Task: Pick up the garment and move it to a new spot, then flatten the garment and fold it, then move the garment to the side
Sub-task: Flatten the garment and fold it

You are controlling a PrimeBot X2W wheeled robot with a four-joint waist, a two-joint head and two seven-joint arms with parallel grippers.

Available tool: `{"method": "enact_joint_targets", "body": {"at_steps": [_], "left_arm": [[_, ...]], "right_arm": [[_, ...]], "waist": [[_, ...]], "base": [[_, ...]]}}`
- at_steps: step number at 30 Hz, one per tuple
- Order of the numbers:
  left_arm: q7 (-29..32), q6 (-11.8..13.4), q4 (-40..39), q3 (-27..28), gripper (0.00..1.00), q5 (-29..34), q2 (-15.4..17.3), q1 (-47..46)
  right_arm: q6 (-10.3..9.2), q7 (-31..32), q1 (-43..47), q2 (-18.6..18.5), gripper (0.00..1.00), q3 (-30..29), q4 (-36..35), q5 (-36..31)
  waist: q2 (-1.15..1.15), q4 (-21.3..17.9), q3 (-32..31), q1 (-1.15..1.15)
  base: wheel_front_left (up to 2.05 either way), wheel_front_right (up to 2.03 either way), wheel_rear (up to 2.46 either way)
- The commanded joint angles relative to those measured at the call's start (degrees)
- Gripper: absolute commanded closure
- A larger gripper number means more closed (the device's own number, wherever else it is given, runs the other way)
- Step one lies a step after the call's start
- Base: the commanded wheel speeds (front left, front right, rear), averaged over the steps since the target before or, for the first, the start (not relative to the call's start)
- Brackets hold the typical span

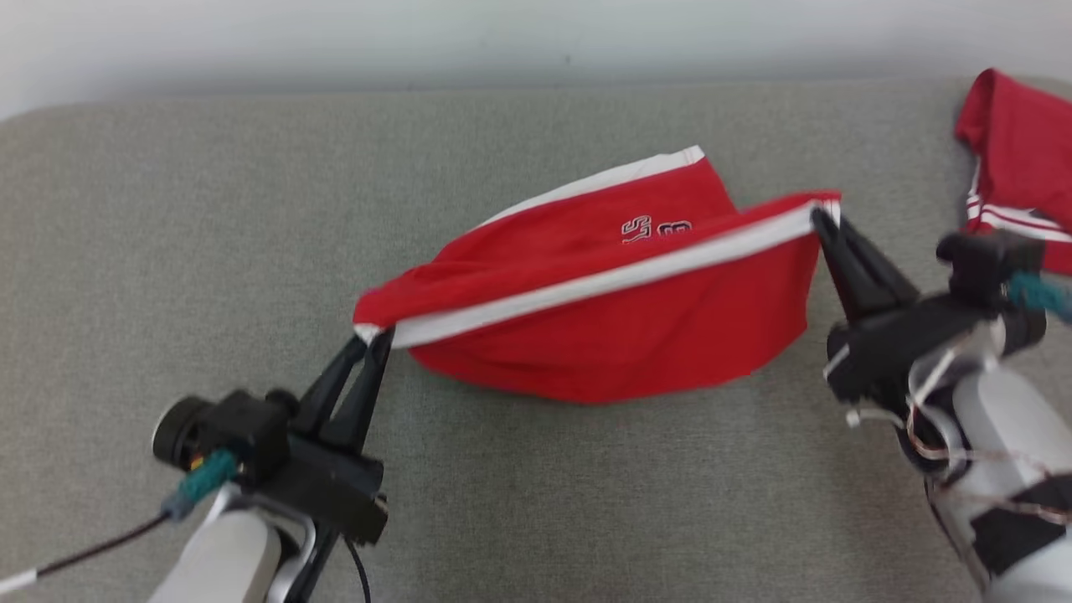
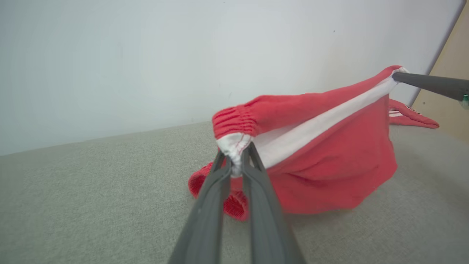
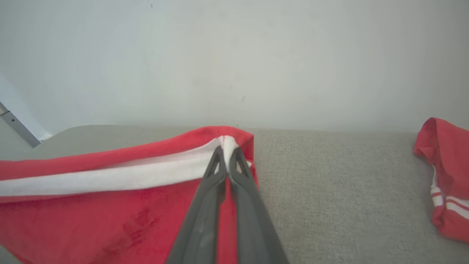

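Closest to the lens in the left wrist view, the left gripper [image 2: 236, 161] has its two long dark fingers pinched together on a bunched white corner of the red cloth garment [image 2: 329, 172], just below a gathered, ribbed red edge. The right gripper [image 3: 227, 152] is likewise clamped tight on the opposite corner, its fingertips biting into the white band [image 3: 110, 176] where it meets the red fabric.

In the head view the garment hangs stretched between the two grippers, the left one at the lower left and the right one higher at the right. The white band runs taut in a straight slanting line from one grip to the other. Below that line the red cloth sags in a loose curve, and its lowest part touches the grey-green woven surface [image 1: 167, 209] near the middle. Behind the band, a rear layer of the garment rises with its own white edge and some small lettering [image 1: 656, 228], too blurred to read.

A second red garment with white stripes [image 1: 1017, 159] lies crumpled at the far right of the surface, apart from the held one. Behind the surface stands a pale wall [image 1: 502, 33].
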Motion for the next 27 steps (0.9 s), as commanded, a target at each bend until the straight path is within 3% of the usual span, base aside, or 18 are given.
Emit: {"method": "enact_joint_targets", "body": {"at_steps": [1, 10, 21, 27], "left_arm": [[-0.18, 0.12, 1.84, -0.88, 1.00, -1.11, 0.42, -2.79], [-0.18, 0.13, 10.93, -6.45, 1.00, -6.13, -0.86, -15.77], [-0.18, 0.14, 21.50, -9.85, 1.00, -9.72, -3.34, -24.28], [-0.17, 0.14, 24.04, -10.93, 1.00, -10.44, -4.68, -26.52]], "right_arm": [[-0.18, 0.28, -3.69, -0.43, 1.00, 1.22, 3.09, 0.32], [-0.18, -1.88, -22.82, -1.02, 1.00, 8.51, 21.92, 0.95], [-0.18, -5.61, -35.06, 3.52, 1.00, 13.10, 38.96, 0.47], [-0.18, -8.43, -37.60, 5.00, 1.00, 15.92, 44.05, 0.84]], "waist": [[-0.01, 1.48, 2.98, -0.01], [-0.01, 3.84, 8.72, -0.01], [-0.01, 4.75, 13.50, -0.01], [-0.01, 5.27, 14.18, -0.01]], "base": [[0.00, 0.00, 0.00], [0.00, 0.00, 0.00], [0.00, 0.00, 0.00], [0.00, 0.00, 0.00]]}}
